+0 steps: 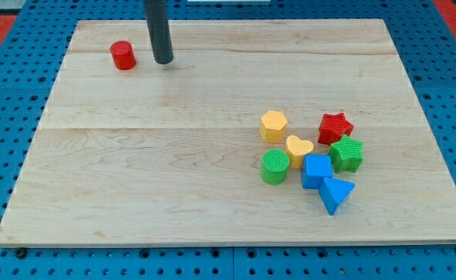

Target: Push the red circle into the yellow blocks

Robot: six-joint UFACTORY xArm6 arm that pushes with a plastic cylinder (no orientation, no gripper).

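Red circle (123,55) — counter's (173,194) top left. My tip (163,61) just right of it, the wrong side; a push risks sending it away from yellow blocks (273,125), (299,146). Tool has no jaws — bare rod.

rod (159,27) cut off by the view's top, blue triangle (335,193) partly in front of blue cube (317,170)

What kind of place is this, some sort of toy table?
Probably a robot test bench: a pale wooden board lies on a blue perforated metal base, small coloured blocks such as a red circle block sit on it, and my tip stands at the circle's right.
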